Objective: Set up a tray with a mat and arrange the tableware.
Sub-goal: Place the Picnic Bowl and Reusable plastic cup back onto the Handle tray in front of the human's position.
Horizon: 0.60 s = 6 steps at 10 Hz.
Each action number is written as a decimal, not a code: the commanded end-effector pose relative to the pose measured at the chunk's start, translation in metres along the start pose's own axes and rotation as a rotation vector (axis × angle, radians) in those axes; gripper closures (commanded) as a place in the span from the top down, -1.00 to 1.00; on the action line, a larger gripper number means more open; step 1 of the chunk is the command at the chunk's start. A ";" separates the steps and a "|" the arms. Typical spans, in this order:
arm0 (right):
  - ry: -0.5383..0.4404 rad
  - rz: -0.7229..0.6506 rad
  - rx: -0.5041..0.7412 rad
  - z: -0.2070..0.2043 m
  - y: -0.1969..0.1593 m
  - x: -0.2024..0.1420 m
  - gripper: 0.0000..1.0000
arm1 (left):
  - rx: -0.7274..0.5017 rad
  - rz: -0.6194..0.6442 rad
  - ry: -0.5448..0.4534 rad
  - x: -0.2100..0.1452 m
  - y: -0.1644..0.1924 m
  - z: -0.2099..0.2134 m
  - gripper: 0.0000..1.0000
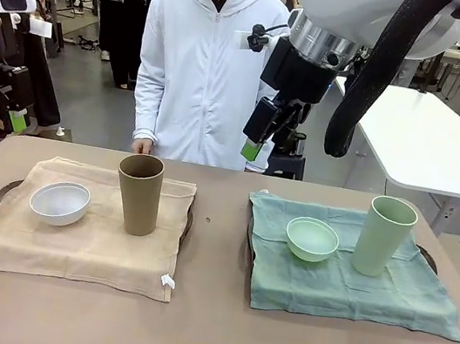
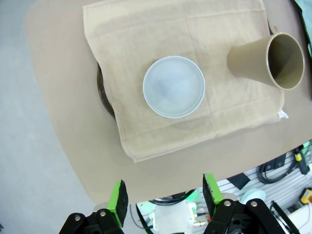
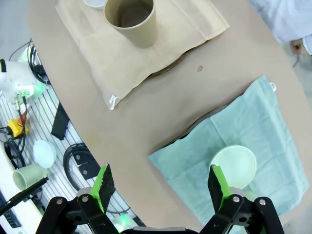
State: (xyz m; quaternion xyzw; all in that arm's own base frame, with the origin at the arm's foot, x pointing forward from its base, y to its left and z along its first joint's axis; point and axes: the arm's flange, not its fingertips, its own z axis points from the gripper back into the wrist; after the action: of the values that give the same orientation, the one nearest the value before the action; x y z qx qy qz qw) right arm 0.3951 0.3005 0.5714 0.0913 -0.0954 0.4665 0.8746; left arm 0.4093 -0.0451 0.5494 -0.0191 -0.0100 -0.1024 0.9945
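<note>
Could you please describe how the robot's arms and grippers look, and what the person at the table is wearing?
The right arm has a glossy white shell, a silver metal ring at the wrist and a thick black cable. Its black gripper ends in a green pad. In the wrist views, the left gripper and the right gripper have black fingers with bright green pads. The person wears a white zipped hooded jacket with long sleeves.

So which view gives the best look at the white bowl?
The left wrist view: the white bowl sits centred, seen from above on the beige mat. The front view shows it sidelong; the right wrist view catches just its edge.
</note>
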 end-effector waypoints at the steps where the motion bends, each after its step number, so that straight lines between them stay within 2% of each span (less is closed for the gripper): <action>1: -0.010 0.022 -0.006 0.000 -0.003 0.000 1.00 | 0.006 -0.002 -0.002 -0.001 0.000 0.001 0.62; 3: 0.000 0.000 0.000 0.000 0.000 0.000 1.00 | 0.000 0.000 0.000 0.000 0.000 0.000 0.63; 5: -0.045 -0.264 0.153 -0.004 -0.052 -0.044 1.00 | -0.183 0.034 0.034 0.000 0.003 -0.013 0.63; 6: -0.070 -0.369 0.189 -0.004 -0.077 -0.072 1.00 | -0.242 0.050 0.054 0.004 0.005 -0.019 0.63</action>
State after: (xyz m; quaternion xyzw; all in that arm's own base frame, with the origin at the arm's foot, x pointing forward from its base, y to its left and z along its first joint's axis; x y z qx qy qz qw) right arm 0.4226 0.2355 0.5528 0.1627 -0.0653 0.3639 0.9148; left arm 0.4105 -0.0444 0.5356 -0.0908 0.0137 -0.0800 0.9926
